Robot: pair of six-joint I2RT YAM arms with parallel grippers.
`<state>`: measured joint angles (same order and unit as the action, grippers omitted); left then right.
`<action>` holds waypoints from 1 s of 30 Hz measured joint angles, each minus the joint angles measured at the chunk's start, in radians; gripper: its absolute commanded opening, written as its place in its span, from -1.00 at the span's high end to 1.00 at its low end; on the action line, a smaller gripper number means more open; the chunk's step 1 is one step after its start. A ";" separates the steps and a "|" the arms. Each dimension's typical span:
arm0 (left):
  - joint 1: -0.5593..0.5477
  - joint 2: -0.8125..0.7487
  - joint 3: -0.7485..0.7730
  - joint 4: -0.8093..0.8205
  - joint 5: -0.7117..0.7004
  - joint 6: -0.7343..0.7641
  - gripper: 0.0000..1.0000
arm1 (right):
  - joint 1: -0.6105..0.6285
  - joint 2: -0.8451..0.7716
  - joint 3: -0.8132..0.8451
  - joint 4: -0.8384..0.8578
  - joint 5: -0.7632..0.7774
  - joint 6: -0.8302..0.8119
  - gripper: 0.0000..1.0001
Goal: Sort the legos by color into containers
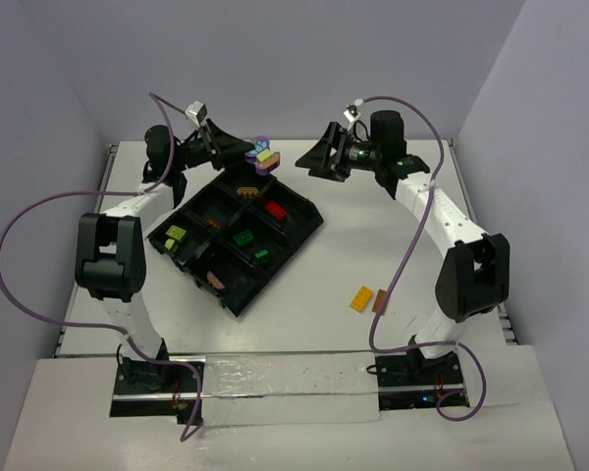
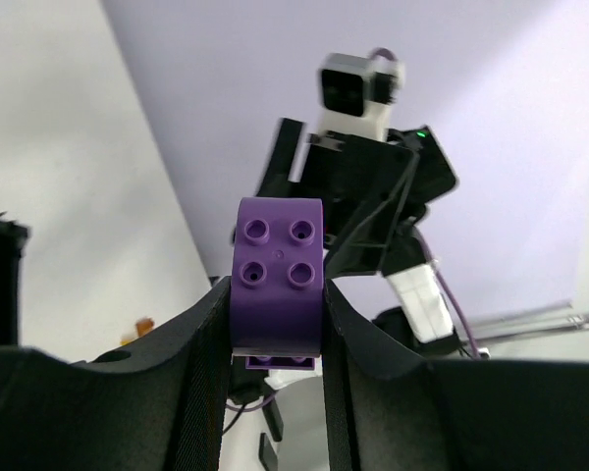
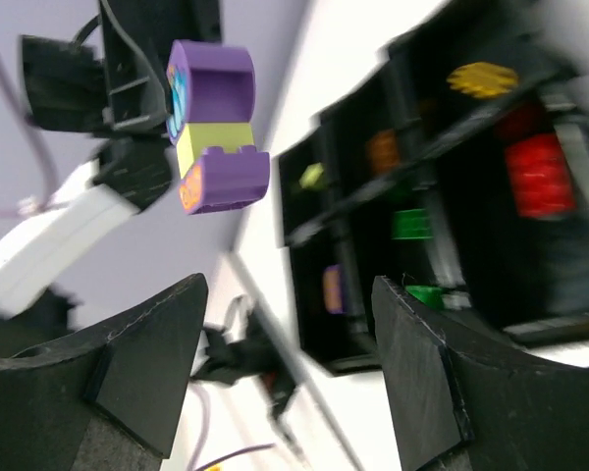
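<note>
White table (image 1: 393, 245) under a black tray (image 1: 293, 250); left gripper (image 2: 275, 299) clamped around a purple lego stack (image 2: 278, 270), right gripper (image 3: 287, 294) spread wide.

A white table (image 1: 373, 250) stands enclosed by plain pale lavender walls (image 1: 275, 59) under soft, even light.

Open air separates the right gripper (image 1: 313, 160) from the brick stack (image 1: 264, 155) in the left gripper (image 1: 249, 152).

Top view: even, diffuse overhead light, soft shadow beside the black tray (image 1: 278, 267), glare streaks on the worktop (image 1: 294, 378) near edge. Left wrist: purple brick (image 2: 278, 285) sharp, pincer fingers (image 2: 157, 392) underexposed. Right wrist: heavy motion blur, red brick (image 3: 540, 175) smeared.
</note>
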<state>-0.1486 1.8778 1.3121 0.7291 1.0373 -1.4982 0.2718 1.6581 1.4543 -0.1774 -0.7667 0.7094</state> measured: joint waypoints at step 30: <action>-0.009 0.000 0.037 0.095 0.056 -0.067 1.00 | 0.116 0.266 0.248 0.276 -0.228 0.166 0.33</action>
<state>-0.1577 1.8774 1.3496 0.8236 1.0934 -1.5655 0.3882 1.9245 1.7020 0.0990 -0.9945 0.8755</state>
